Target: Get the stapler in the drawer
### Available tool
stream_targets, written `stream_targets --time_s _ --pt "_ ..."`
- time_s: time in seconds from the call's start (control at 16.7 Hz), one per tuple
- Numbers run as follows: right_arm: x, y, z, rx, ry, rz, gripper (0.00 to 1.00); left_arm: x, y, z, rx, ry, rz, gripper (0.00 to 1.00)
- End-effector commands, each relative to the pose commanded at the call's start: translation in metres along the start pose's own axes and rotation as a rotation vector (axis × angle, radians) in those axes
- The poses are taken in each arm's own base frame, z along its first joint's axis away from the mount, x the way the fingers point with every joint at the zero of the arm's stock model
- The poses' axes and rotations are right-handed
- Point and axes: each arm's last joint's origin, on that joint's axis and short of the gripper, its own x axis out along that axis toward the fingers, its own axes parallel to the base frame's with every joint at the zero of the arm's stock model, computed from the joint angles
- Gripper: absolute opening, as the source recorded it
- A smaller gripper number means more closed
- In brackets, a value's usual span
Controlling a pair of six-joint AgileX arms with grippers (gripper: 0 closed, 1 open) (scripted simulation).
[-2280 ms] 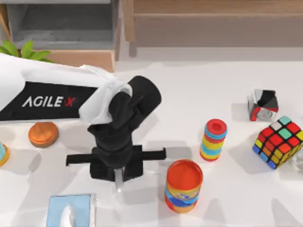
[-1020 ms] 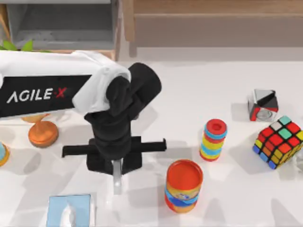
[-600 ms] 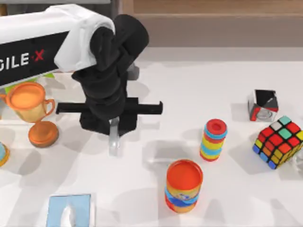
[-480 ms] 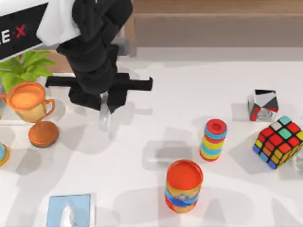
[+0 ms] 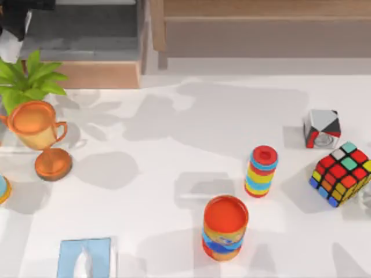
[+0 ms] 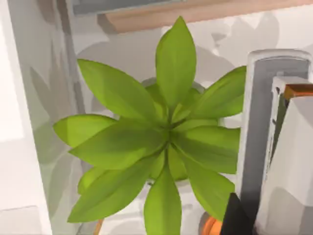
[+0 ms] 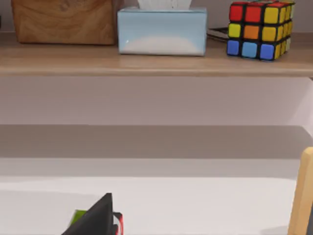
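My left gripper [image 5: 15, 17] is at the top view's far upper left corner, shut on the stapler [image 5: 10, 39], a whitish-grey bar hanging from it. In the left wrist view the stapler [image 6: 258, 127] runs along one side with a black fingertip [image 6: 235, 218] against it, above the green plant [image 6: 166, 132]. The drawer [image 5: 87, 74] stands open at the back left, with a dark grey inside and a light-brown front. The stapler hangs over the drawer's left end, beside the plant.
A potted plant [image 5: 29, 78] and an orange trophy [image 5: 36, 124] stand in front of the drawer. An orange can [image 5: 225, 227], ring stack [image 5: 261, 171], silver-red-black cube [image 5: 322, 128], colour cube [image 5: 342, 172] and blue tissue box [image 5: 86, 258] dot the table. Long wooden furniture [image 5: 261, 29] lines the back.
My left arm has lifted the stapler off the table's front middle and carried it back and left, up to the drawer's left end. The trophy and plant have come into sight.
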Motion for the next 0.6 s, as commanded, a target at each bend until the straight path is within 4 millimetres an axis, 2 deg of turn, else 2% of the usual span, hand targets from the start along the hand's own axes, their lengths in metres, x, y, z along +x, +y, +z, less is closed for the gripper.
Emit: stream_targets --time_s 0.18,0.36,0.48,0.6 --pt "0.0 0.0 0.0 0.0 0.0 0.0 1.0 0.005 0.084 0.005 -0.052 0.006 0.04 0.0" --pt "0.0 0.0 0.0 0.0 0.0 0.0 1.0 0.036 0.151 -0.001 -0.11 0.056 0.056 0.0" --pt "0.0 0.0 0.0 0.0 0.0 0.0 1.0 0.071 0.18 -0.006 -0.136 0.114 0.048 0.0" --pt "0.0 0.0 0.0 0.0 0.0 0.0 1.0 0.106 0.193 -0.012 -0.146 0.185 0.033 0.0"
